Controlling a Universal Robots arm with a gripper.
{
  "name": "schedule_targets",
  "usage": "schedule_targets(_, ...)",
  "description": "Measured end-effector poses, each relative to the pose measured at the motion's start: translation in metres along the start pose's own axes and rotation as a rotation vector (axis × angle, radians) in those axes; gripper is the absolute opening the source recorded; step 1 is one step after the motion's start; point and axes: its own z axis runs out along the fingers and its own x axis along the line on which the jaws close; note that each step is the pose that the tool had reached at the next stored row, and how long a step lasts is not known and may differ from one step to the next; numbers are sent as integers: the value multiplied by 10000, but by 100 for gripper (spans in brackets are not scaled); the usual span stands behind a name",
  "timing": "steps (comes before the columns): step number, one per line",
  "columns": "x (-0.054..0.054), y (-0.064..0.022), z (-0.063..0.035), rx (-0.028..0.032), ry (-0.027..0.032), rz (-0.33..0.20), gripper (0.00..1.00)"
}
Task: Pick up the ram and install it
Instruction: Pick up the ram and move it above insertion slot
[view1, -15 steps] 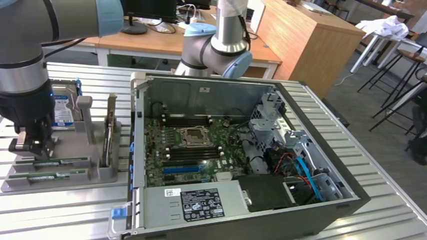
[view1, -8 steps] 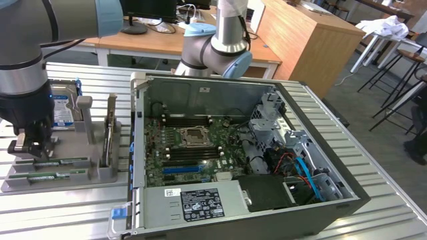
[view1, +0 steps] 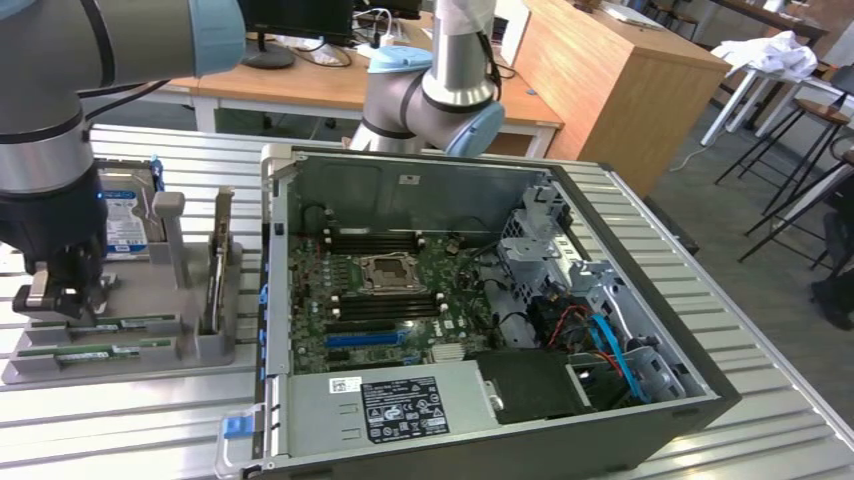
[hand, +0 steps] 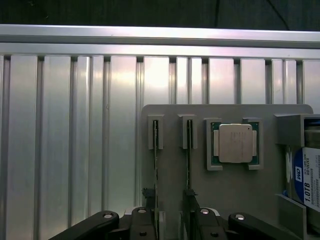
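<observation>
Two green ram sticks stand on edge in slots of a grey holder (view1: 134, 365): one ram stick (view1: 104, 326) nearer the case, the other ram stick (view1: 94, 352) beside it. Seen from the wrist they are thin edges, one ram stick (hand: 155, 150) and its neighbour (hand: 188, 150). My gripper (view1: 63, 298) hangs just above the ends of the sticks at the exterior view's left, open and holding nothing. In the wrist view the gripper (hand: 172, 220) has one dark finger (hand: 142, 222) by each stick. The open computer case (view1: 641, 300) shows its motherboard's black memory slots (view1: 380, 243).
The holder also carries a square silver processor (hand: 235, 143) and a hard drive (hand: 307, 175) with a blue and white label, also seen as the hard drive (view1: 127, 215). A thin upright plate (view1: 218, 260) stands in the holder, on the side nearest the case. The ribbed aluminium table (view1: 747, 330) ends behind the holder.
</observation>
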Motion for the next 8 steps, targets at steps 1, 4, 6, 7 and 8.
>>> schedule_targets(1,5,0,0,1,0,0,36)
schedule_targets(4,13,0,-1,0,0,2,36)
schedule_targets(6,13,0,0,0,0,2,36)
schedule_targets(7,14,0,0,0,0,0,36)
schedule_targets(8,14,0,0,0,0,0,36)
